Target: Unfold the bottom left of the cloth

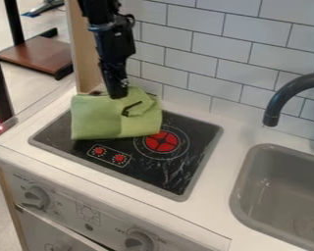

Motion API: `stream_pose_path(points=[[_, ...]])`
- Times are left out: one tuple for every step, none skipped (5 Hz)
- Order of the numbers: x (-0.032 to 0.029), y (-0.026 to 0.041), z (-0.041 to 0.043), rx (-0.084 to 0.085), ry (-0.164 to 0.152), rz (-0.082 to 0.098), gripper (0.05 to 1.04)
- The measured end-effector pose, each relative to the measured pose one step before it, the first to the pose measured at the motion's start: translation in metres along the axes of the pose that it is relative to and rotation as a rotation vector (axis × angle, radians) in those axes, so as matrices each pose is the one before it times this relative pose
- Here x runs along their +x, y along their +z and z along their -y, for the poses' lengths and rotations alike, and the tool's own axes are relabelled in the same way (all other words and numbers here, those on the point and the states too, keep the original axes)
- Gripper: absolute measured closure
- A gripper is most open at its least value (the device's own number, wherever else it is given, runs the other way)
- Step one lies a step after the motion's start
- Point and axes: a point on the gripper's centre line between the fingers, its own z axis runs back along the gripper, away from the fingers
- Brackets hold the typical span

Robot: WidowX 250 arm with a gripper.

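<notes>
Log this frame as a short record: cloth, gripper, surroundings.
cloth: green, folded over itself near its upper right
cloth_support: left part of black cooktop
cloth_lower_right: reaches red burner
gripper: black, above the cloth's upper part
dark_strip_on_cloth: cannot tell what it is
right_side: sink, dark faucet
backdrop: white tiled wall

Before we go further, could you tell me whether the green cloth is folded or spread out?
Partly folded: the cloth lies on the stove with creased layers overlapping toward its upper right.
</notes>
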Motion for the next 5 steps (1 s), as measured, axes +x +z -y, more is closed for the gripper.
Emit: stream_pose_path(points=[[-0.03237, 0.00908, -0.00269, -0.0022, 0.0158, -0.0012, 1.035], [-0.02531, -0.00498, -0.00316, -0.0071, 0.0130, -0.0362, 1.035], [-0.02302, -0.02410, -0.00146, -0.0124, -0.0075, -0.0780, 1.035], [-0.01132, -0.02250, 0.00219, -0.0113, -0.0154, -0.0516, 1.035], [-0.00874, -0.01865, -0.00218, -0.0172, 0.0263, -0.0072, 1.035]])
